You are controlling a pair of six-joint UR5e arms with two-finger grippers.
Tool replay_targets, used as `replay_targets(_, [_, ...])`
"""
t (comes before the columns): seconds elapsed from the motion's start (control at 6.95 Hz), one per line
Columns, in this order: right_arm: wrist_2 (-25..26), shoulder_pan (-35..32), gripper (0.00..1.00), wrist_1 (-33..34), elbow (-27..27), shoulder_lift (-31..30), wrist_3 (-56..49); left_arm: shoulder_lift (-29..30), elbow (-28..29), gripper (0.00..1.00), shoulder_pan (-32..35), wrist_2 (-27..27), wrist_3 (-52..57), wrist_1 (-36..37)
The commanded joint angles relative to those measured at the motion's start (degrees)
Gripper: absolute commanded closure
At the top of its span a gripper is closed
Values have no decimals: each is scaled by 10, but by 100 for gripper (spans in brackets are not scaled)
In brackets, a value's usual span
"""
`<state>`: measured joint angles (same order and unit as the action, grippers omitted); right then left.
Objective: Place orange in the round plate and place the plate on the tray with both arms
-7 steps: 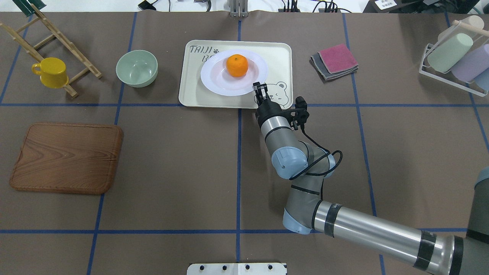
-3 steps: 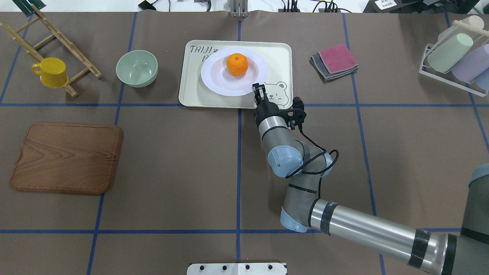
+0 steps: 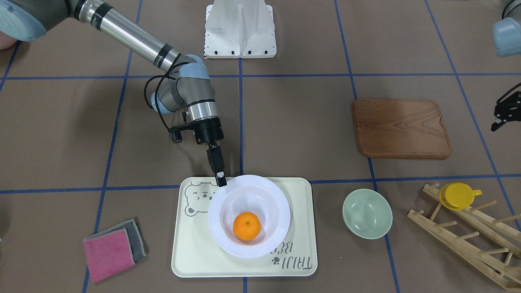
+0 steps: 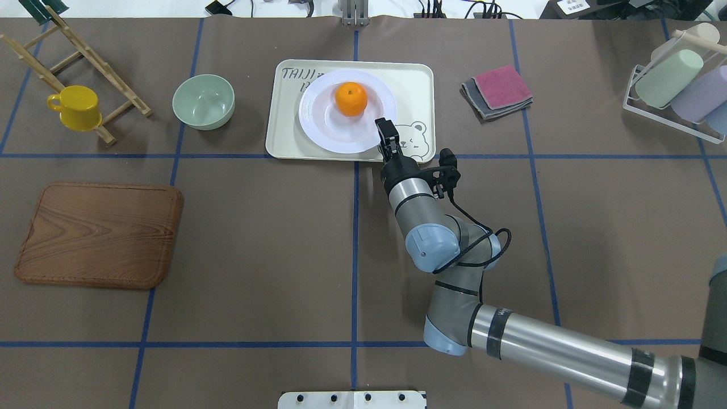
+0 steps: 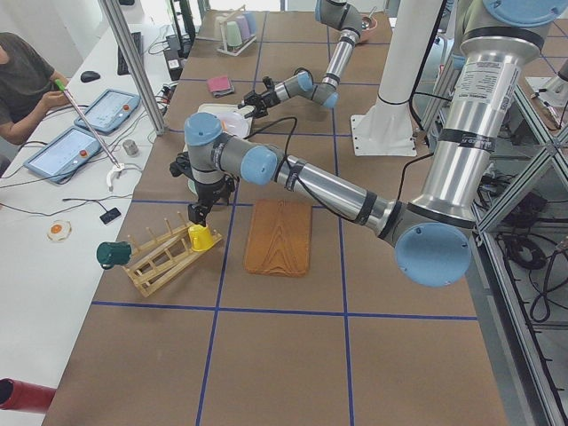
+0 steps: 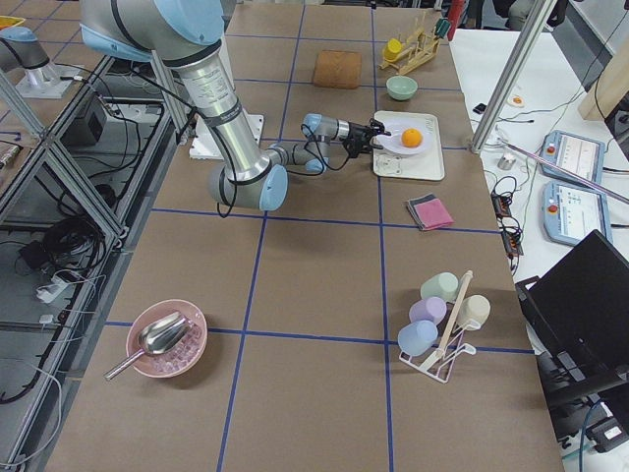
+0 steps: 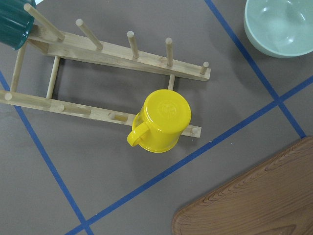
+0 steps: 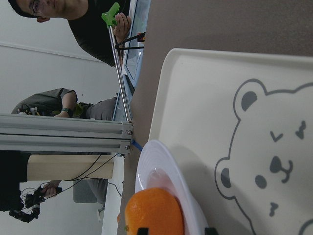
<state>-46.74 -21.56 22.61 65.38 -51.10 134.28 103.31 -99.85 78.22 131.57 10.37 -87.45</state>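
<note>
Overhead view, upper centre: the orange [image 4: 350,99] sat inside the round plate [image 4: 311,116], toward its far side. The plate lay within the tray [image 4: 417,85], covering part of the lettering at the tray's upper left.

The right pincer [image 4: 386,135] reached in from lower right and met the plate's near rim, just beside the bear drawing. Its fingers were opening at that rim, letting go of the plate. The right wrist view showed the rim nearly edge-on with the orange behind it. Could not tell whether the plate sat flat on the tray or was tipped up at the near edge.

The left pincer [image 3: 501,116] hung at the right edge of the front-facing view, well apart from the tray, above the yellow cup [image 7: 161,120] on the wooden rack [image 7: 98,49]. It was spread wide.

Judgement: fruit step done, plate placement all but done. Remaining: settle the rim if raised, finish letting go, draw the right arm clear of the counter's tray area. The left arm had no part in the hold.
</note>
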Motion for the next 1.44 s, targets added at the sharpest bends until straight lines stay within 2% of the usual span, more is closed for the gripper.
replay_targets(0.0, [0,27,0,0,79,-54,-30,0,-1,1,0,0,0,0])
replay_targets(0.14, [-23,23,0,-5,105,-72,-78,0,-1,1,0,0,0,0])
replay_targets(0.29, [-99,7,0,-4,145,-85,-183,0,-1,1,0,0,0,0])
replay_targets(0.58, [-232,-40,0,-3,190,-138,-361,0,-1,1,0,-1,0,-3])
replay_targets(0.86, [-481,-171,0,7,211,-205,-562,-11,-5,1,0,-1,1,-7])
replay_targets(1.01, [-604,-253,0,53,214,-224,-663,-14,-8,1,0,0,1,-10])
replay_targets(1.15, [-688,-315,0,97,217,-239,-754,-15,-10,1,0,-1,1,-11])
replay_targets(1.29, [-749,-369,0,127,217,-273,-846,-21,-11,1,0,-1,7,-11])
